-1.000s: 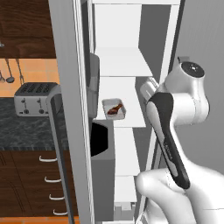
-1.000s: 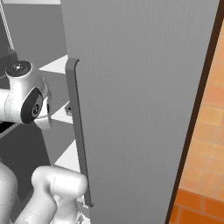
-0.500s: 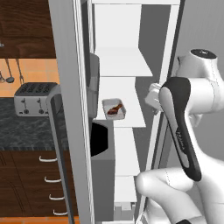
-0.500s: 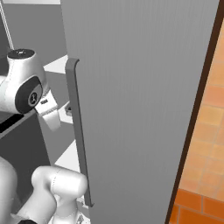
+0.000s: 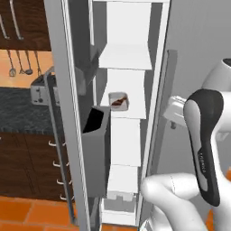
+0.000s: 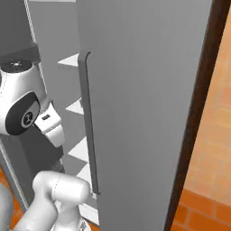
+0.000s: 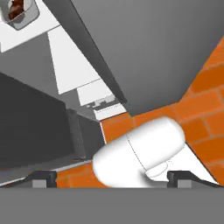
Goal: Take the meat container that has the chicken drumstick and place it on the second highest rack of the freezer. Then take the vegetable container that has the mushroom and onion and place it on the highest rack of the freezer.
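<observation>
I see the freezer point(image 5: 135, 113) open, its door point(image 6: 144, 99) swung left over orange floor tiles point(image 7: 205, 87), toaster point(image 5: 40, 88) on the counter left. Meat container point(image 5: 119, 101) sits on a middle rack point(image 5: 128, 97). Since a second ago the arm pulled back right; gripper point(image 7: 111, 177) spread, holding nothing.

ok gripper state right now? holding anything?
Gripper: open, fingers wide apart at the bottom of the hand view, nothing between them. The meat container sits on a freezer shelf.
</observation>
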{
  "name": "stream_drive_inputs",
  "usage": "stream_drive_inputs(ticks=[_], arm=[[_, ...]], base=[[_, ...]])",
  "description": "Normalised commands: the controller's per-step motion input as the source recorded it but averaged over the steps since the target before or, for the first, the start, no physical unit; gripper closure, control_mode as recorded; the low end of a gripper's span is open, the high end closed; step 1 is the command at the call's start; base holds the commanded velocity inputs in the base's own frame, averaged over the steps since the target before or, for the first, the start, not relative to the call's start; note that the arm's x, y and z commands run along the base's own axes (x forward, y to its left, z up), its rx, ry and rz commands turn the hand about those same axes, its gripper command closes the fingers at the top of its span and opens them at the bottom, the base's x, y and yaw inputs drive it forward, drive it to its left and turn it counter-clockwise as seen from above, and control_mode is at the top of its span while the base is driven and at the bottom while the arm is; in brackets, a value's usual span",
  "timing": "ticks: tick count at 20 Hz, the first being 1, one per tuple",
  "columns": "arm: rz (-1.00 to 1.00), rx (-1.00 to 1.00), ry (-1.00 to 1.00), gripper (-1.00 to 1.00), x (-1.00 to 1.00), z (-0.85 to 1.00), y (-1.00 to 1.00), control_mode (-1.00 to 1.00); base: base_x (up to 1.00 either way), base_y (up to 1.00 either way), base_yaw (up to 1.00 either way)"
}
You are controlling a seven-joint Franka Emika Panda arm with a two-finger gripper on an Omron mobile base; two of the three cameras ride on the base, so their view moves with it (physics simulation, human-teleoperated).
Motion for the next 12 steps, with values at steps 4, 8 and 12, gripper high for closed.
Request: stream_drive_inputs(ticks=[4,8,12], arm=[[0.00,0.00,0.00,-1.00,0.00,0.00,0.00,1.00],[0.00,0.00,0.00,-1.00,0.00,0.00,0.00,1.00],[0.00,0.00,0.00,-1.00,0.00,0.00,0.00,1.00]], base=[[-0.64,-0.05,0.96],[-0.31,0.00,1.00],[-0.26,0.00,1.00]])
